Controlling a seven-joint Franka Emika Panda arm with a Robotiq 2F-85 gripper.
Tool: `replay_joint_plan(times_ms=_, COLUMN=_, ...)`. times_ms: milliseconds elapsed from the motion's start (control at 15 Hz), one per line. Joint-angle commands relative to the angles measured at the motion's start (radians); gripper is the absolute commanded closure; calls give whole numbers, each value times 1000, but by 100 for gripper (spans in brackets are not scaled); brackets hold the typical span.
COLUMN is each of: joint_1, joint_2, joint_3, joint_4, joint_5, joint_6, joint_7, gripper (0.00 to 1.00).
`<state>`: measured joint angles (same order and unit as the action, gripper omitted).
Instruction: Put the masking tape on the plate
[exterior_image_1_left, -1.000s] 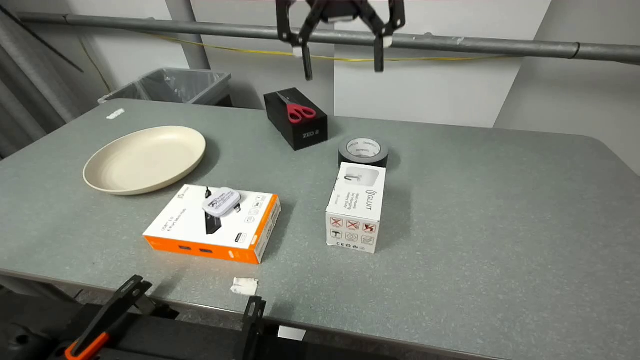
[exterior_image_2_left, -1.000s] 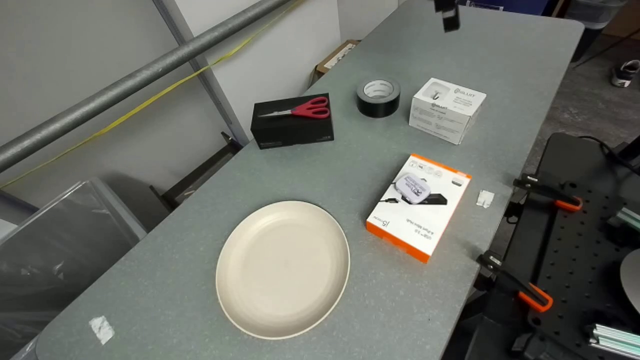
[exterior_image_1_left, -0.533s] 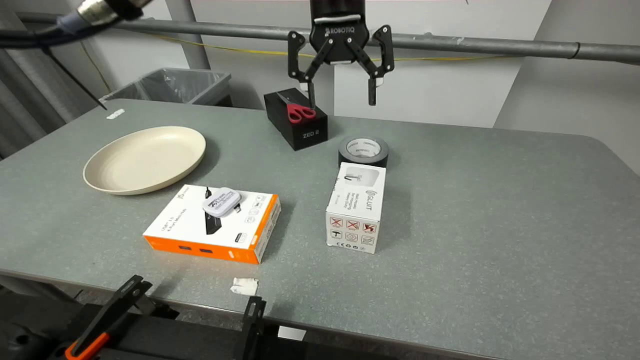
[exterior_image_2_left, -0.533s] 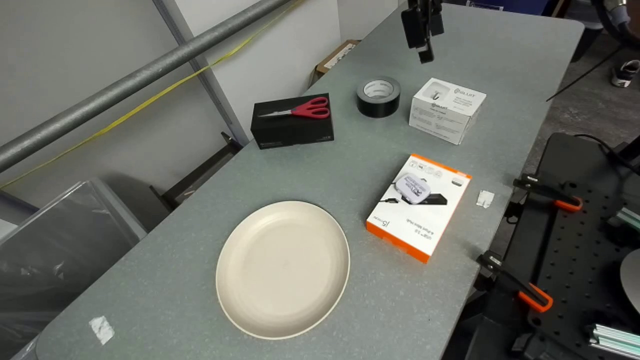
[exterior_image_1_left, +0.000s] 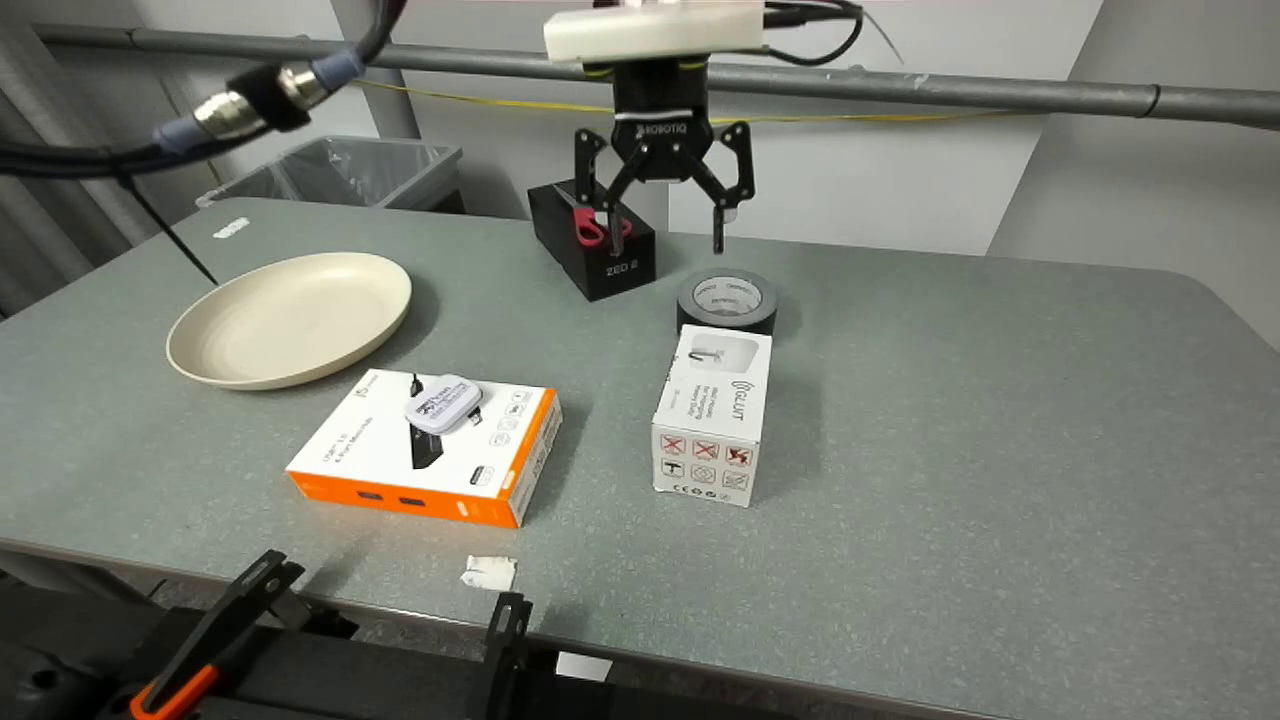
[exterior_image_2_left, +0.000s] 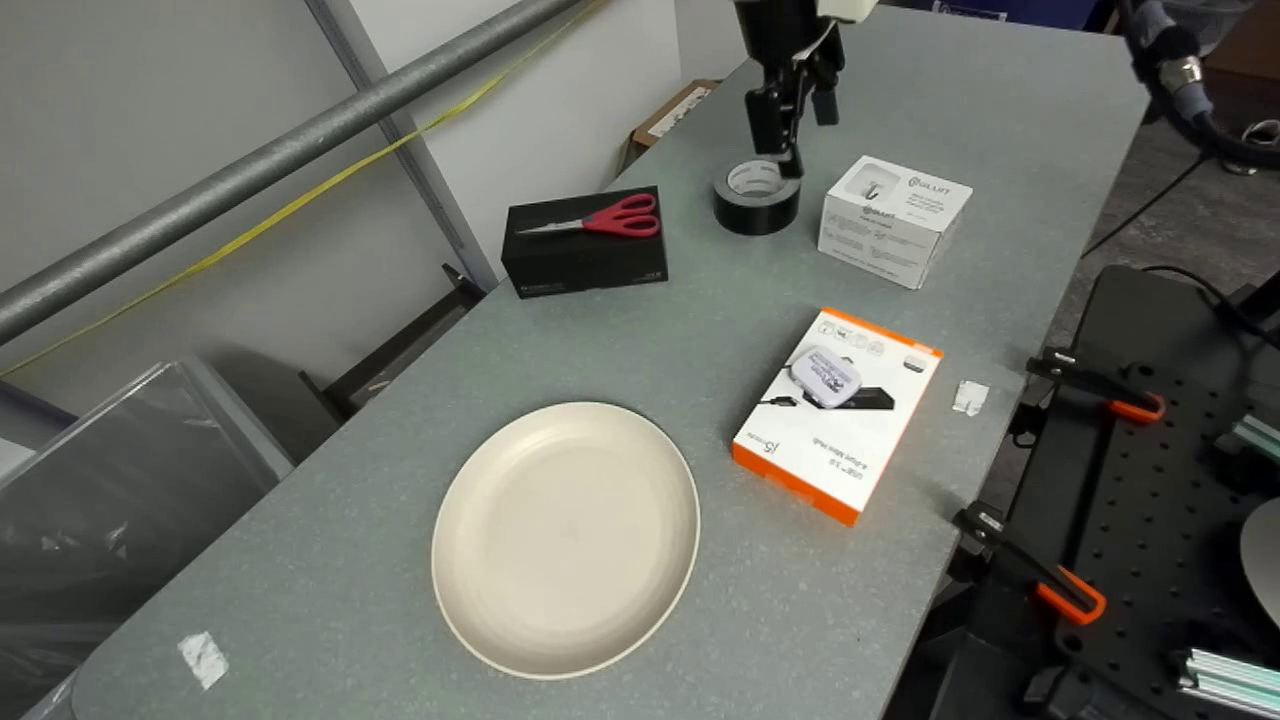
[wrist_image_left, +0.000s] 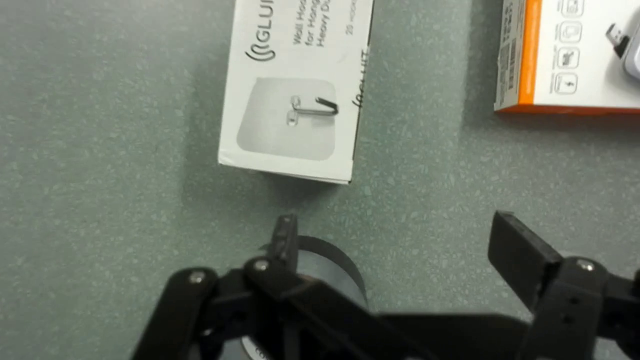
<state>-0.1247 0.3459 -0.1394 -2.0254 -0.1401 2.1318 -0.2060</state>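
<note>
Outside cream plate (exterior_image_2_left: 566, 540), masking tape (exterior_image_2_left: 757, 209), gripper (exterior_image_1_left: 667, 250) near

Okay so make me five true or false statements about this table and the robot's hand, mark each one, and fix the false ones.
1. The red-handled scissors lie on the black box. True.
2. The masking tape sits on the plate. False: the masking tape lies on the table, off the plate.
3. The hand is shut on the white box. False: the hand is open, gripping nothing, and the white box rests on the table.
4. A small rounded item rests on the orange-edged box. True.
5. The plate is narrower than the masking tape. False: the plate is wider.
</note>
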Motion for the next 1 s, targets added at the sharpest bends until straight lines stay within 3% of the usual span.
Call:
replay_joint_plan(times_ms=0, joint_1=-17, joint_2=142, joint_3=28, joint_4=97, joint_5=65, joint_6=73, joint_7=55, gripper=0)
replay_joint_plan(times_ms=333, joint_1=-24, joint_2=251, joint_3=35, joint_4=175, joint_5=86, joint_6=157, joint_7=90, gripper=0)
replay_joint_plan(times_ms=867, joint_1=-52, joint_2=417, joint_3=49, joint_4=370, joint_5=129, joint_6=134, joint_7=104, gripper=0)
replay_joint_plan(times_ms=933, joint_1=-53, joint_2=430, joint_3=50, joint_4=385, joint_5=129, joint_6=132, joint_7=101, gripper=7)
